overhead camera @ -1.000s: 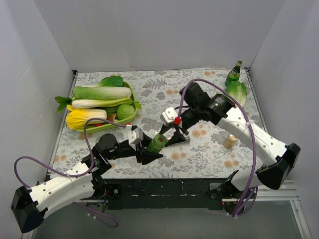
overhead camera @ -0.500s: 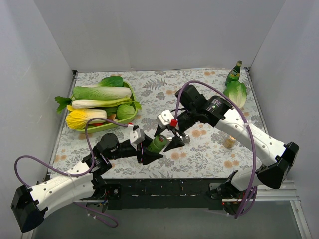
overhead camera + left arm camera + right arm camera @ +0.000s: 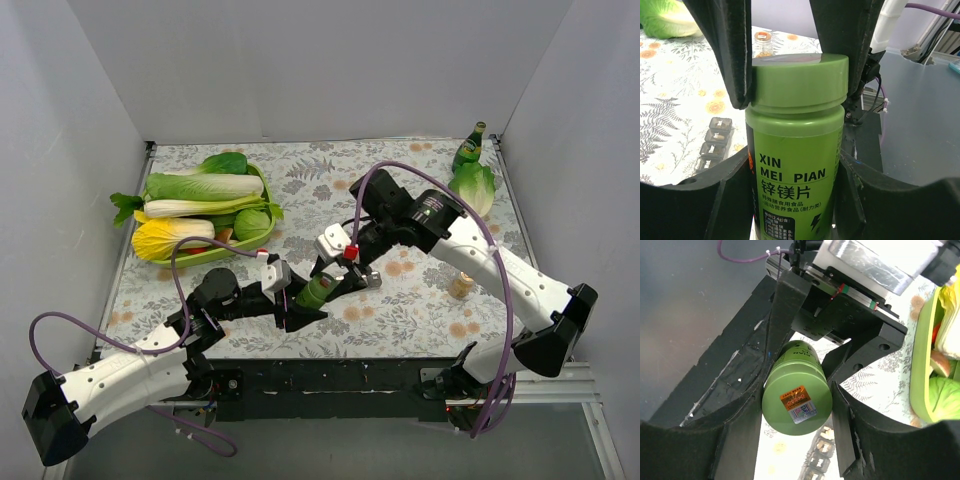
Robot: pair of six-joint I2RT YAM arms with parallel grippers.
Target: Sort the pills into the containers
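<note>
A green pill bottle [image 3: 317,290] with a green cap is held off the table between both arms. My left gripper [image 3: 303,303] is shut on its body; in the left wrist view [image 3: 790,172] the label reads XIN MEI PIAN. My right gripper [image 3: 336,274] is closed round the cap [image 3: 797,402], a finger [image 3: 730,55] pressed to each side of it. The grey pill organiser strip [image 3: 369,281] lies on the table just right of the bottle. Several of its compartments show in the left wrist view [image 3: 715,142] and below the cap in the right wrist view [image 3: 821,456].
A green tray [image 3: 262,185] of cabbages and other vegetables stands at the left. A tall green glass bottle [image 3: 469,146] and a lettuce [image 3: 476,186] are at the far right corner. A small capped jar [image 3: 461,285] stands at the right, under the right arm.
My right gripper has moved slightly left onto the bottle's cap and closed round it. The left arm holds the bottle in nearly the same place.
</note>
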